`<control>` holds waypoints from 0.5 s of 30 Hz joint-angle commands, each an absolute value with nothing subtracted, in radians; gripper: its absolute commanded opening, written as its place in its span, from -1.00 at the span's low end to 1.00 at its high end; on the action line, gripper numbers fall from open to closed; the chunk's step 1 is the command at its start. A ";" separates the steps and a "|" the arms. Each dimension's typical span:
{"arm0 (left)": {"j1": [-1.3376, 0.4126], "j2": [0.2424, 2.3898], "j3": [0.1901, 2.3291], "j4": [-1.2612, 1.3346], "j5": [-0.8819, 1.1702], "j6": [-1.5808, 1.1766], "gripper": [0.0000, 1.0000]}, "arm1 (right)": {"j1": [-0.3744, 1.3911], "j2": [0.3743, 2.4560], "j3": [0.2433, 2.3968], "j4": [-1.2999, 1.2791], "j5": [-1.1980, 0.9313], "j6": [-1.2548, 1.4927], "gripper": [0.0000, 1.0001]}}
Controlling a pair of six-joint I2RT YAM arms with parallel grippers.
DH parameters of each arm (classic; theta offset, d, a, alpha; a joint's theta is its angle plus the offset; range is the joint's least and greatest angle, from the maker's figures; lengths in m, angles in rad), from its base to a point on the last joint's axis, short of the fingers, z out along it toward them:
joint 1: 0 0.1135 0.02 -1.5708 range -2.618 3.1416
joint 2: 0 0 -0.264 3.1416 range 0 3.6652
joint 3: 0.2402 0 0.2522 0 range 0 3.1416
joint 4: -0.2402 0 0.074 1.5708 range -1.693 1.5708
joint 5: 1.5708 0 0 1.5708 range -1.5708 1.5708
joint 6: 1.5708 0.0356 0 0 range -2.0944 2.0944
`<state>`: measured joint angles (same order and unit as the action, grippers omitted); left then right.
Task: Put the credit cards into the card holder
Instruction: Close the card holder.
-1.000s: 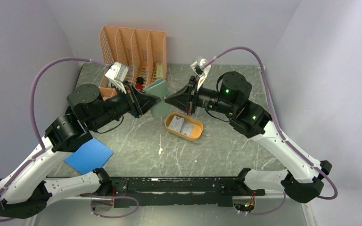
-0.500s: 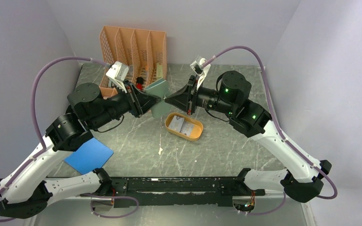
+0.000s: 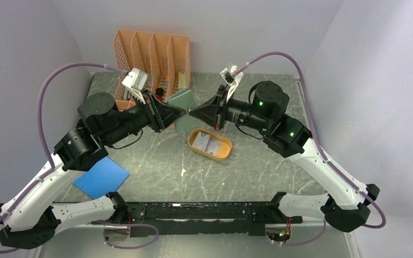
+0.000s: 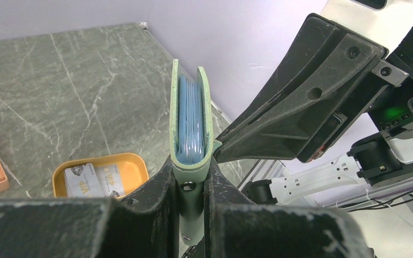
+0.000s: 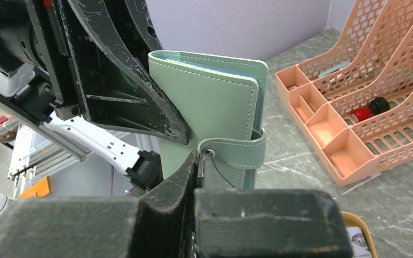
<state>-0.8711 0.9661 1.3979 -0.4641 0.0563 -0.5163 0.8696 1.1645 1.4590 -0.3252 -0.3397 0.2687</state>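
The slim grey-green folding card holder (image 3: 183,102) hung in the air between both arms, above the grey marbled table (image 3: 247,172). The left gripper (image 4: 192,177) was clamped on its spine edge. The right gripper (image 5: 201,161) pinched its snap strap (image 5: 236,150). The pale rectangular credit cards (image 3: 207,142) lay in the orange oval tray (image 3: 223,152) nearby.

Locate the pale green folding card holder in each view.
Top external: pale green folding card holder, centre, between both arms' fingers.
Left wrist: centre, upright and edge-on.
Right wrist: centre, cover toward the camera.
Shared landmark: the orange oval tray, lower left in left wrist, bottom right in right wrist.
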 commanded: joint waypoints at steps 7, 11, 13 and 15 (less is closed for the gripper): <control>-0.895 0.976 1.410 -0.293 0.339 -0.591 -0.90 | 0.867 1.210 1.456 -0.317 -0.267 0.285 -1.00; -0.896 0.973 1.407 -0.277 0.369 -0.591 -0.91 | 0.867 1.218 1.463 -0.323 -0.261 0.285 -1.00; -0.895 0.975 1.408 -0.268 0.390 -0.593 -0.91 | 0.867 1.222 1.469 -0.327 -0.258 0.286 -1.00; -0.896 0.978 1.410 -0.265 0.411 -0.595 -0.91 | 0.867 1.225 1.472 -0.329 -0.259 0.286 -1.00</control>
<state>-0.8577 0.9733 1.3979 -0.4320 0.1036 -0.5243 0.8696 1.1622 1.4654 -0.3286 -0.3172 0.2882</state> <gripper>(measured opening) 0.165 0.008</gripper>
